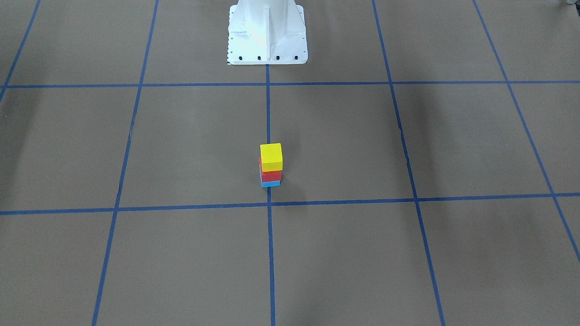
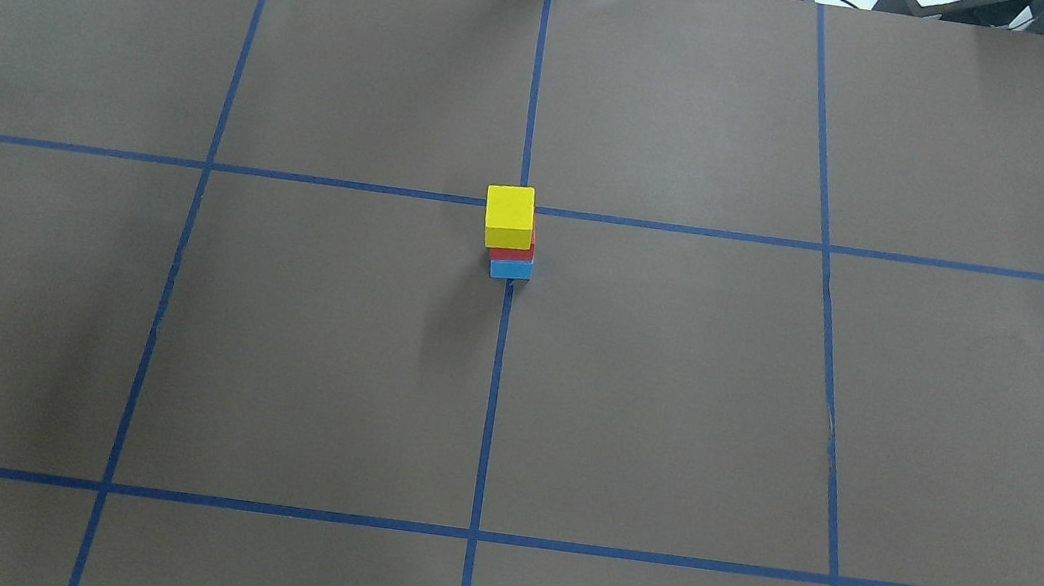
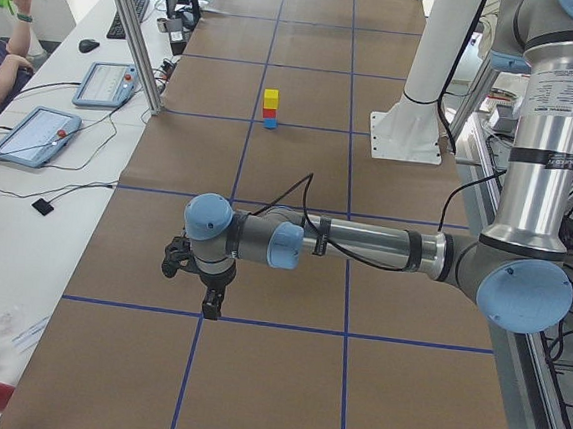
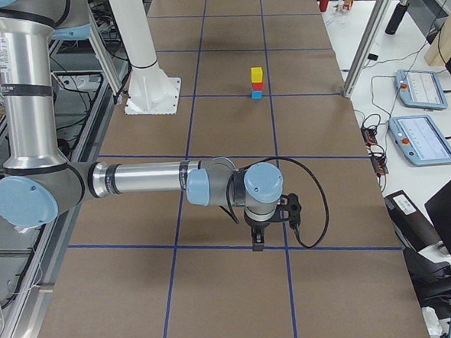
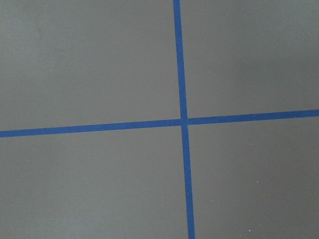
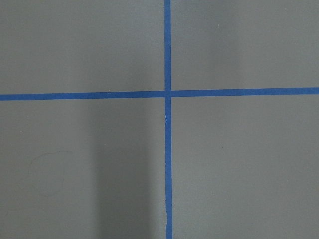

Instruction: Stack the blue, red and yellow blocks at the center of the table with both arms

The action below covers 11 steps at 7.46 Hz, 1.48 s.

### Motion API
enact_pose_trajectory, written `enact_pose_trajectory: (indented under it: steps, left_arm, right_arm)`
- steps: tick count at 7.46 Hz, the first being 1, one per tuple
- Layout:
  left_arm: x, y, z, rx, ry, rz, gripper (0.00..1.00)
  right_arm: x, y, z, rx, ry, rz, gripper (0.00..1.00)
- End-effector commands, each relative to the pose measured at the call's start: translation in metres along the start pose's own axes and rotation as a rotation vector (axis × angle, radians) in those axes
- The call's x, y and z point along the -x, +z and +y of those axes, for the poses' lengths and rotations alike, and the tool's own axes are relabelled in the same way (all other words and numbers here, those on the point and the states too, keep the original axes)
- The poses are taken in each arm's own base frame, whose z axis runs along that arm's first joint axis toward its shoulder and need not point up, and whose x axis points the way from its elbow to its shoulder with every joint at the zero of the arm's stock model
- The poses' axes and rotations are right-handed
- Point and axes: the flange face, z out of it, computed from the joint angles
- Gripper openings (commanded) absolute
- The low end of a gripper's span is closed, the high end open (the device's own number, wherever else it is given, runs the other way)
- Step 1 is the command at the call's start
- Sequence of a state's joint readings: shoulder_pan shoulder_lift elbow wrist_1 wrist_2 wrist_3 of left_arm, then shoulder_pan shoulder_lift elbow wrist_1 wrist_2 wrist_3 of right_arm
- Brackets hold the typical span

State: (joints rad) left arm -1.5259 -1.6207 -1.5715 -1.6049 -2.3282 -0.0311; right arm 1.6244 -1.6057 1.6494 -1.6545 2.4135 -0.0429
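Left gripper (image 3: 212,306) hung well above the tabletop (image 1: 181,149), pointing down, at the near end in the left side view. It was seen only from that side, too small and dark to say whether the fingers were spread or pressed together. Its wrist camera showed no fingers, only a crossing of the blue tape lines (image 5: 182,121).

Right gripper (image 4: 257,242) was posed much the same at the opposite end, over another tape crossing. Its state could not be told either. Nothing showed in or under either one.

The stack:
- The blue block (image 1: 270,183) sat on the tabletop, the red block (image 1: 270,175) on it, and the yellow block (image 1: 271,156) on top.
- It stood on the centre tape line, near a crossing and on the side toward the white pedestal base (image 1: 267,31).
- It was upright. The edges were not quite flush, with the yellow one a touch off from the blue in the overhead view.
- It was well apart from both arms, and nothing touched it.

Step in hand, as judged: the stacking looked done — all three colours in one column at mid-table, both arms clear of it. No block was left to fetch.

Next move, as judged, called for very little. The arms would need to stay clear of the centre line so the slightly uneven column was not nudged. A re-square of the top block might be considered, but the lean seemed too small to warrant the risk.
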Motion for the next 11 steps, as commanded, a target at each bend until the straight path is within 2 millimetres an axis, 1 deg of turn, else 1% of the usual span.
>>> enact_pose_trajectory:
  steps: [1, 3, 5, 7, 11]
  left_arm:
    - [-0.0007, -0.0018, 0.0001, 0.001, -0.003, 0.005, 1.00]
    - [-0.0007, -0.0018, 0.0001, 0.001, -0.003, 0.005, 1.00]
    - [0.0006, -0.0029, 0.0002, -0.001, -0.006, 0.003, 1.00]
    - [0.0011, -0.0023, 0.0003, 0.000, -0.007, 0.003, 1.00]
    - [0.0032, -0.0002, 0.0015, 0.005, -0.011, 0.003, 1.00]
  right_arm:
    - [-0.0031, 0.0028, 0.0026, 0.006, 0.007, 0.000, 0.99]
    - [-0.0026, 0.0015, 0.0026, 0.005, 0.006, 0.009, 0.99]
    - [-0.0067, 0.0024, 0.0034, 0.009, 0.006, 0.051, 0.99]
    - [-0.0102, 0.0058, 0.0078, 0.016, 0.012, 0.049, 0.99]
    - [-0.0088, 0.0056, 0.0068, 0.014, 0.008, 0.048, 0.99]
